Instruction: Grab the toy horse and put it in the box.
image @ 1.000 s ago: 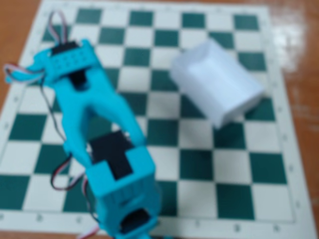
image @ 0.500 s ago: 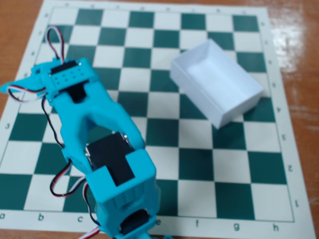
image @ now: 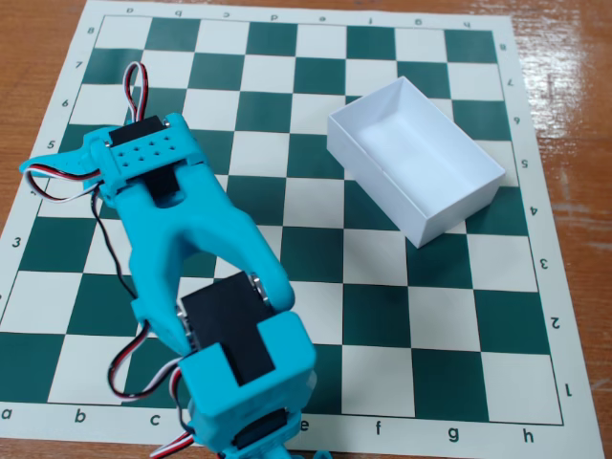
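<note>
A brown bench [image: 574, 115] is holding a big green and white chessboard mat [image: 382, 325]. The blue arm [image: 191, 249] is stretching over the mat from 6 o'clock up toward 10 o'clock. The white box [image: 457, 204] is sitting open at 2 o'clock, well apart from the arm. The gripper [image: 57, 163] is pointing at 9 o'clock; I cannot tell if it is open. The toy horse is not showing
</note>
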Tool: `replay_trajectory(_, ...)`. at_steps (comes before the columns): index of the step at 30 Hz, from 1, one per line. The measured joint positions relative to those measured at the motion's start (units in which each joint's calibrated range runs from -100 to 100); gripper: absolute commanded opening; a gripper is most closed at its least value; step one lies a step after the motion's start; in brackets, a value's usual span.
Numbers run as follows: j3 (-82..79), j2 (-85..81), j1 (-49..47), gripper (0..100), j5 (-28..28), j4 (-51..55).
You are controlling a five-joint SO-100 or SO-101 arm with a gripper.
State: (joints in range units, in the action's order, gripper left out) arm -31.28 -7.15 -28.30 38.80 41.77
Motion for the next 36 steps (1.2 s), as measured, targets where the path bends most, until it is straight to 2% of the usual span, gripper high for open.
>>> replay_trajectory(6, 0.0, 0.6, 1.19, 61, -4.22, 0.26)
replay_trajectory(13, 3.35, 7.4, 1.94, 61, -6.66, 0.18)
replay_trajectory(31, 15.96, 22.04, 2.61, 61, -7.23, -3.24)
replay_trajectory(35, 16.41, 24.09, 2.61, 58, -7.23, -4.12)
replay_trajectory(36, 16.5, 24.43, 2.61, 54, -7.23, -4.2)
